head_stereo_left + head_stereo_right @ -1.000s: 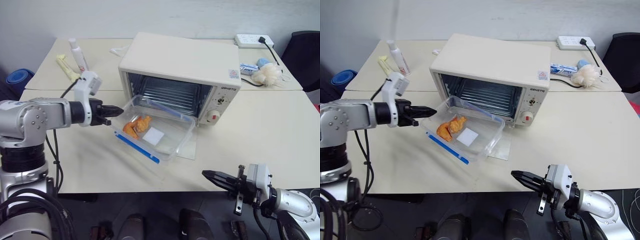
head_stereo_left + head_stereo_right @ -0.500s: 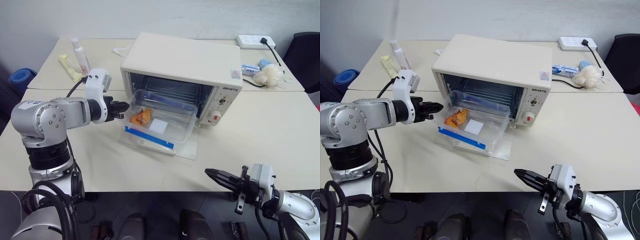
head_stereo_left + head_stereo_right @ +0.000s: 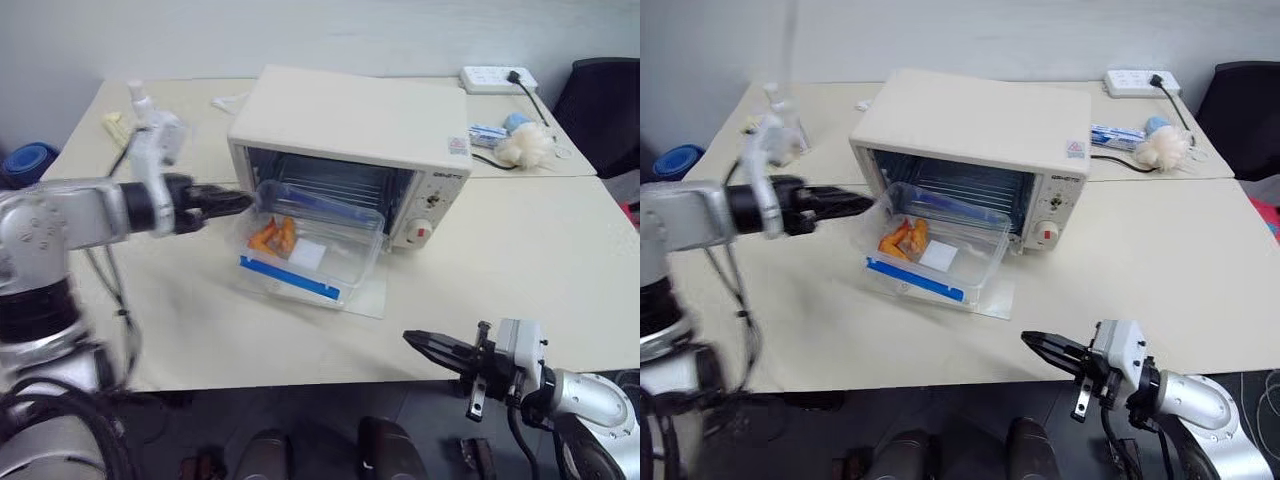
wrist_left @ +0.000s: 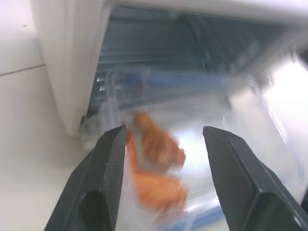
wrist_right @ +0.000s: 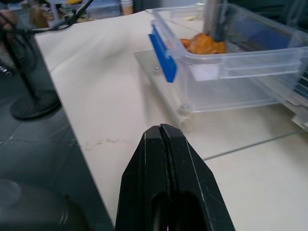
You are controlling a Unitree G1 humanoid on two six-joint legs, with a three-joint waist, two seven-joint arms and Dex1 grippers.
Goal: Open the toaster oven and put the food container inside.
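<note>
Half of the food container [image 3: 312, 248] rests on the lowered door, far edge at the toaster oven [image 3: 352, 150] mouth. Left gripper [image 3: 243, 201] released beside it; right gripper [image 3: 412, 340] clenched, empty. Advise a level push inward

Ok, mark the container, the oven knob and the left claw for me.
container [image 3: 318, 262]: left eye view, clear lid.
knob [image 3: 418, 233]: left eye view, red dial face.
left claw [image 4: 163, 139]: left wrist view, gap midway between fingertips.
</note>
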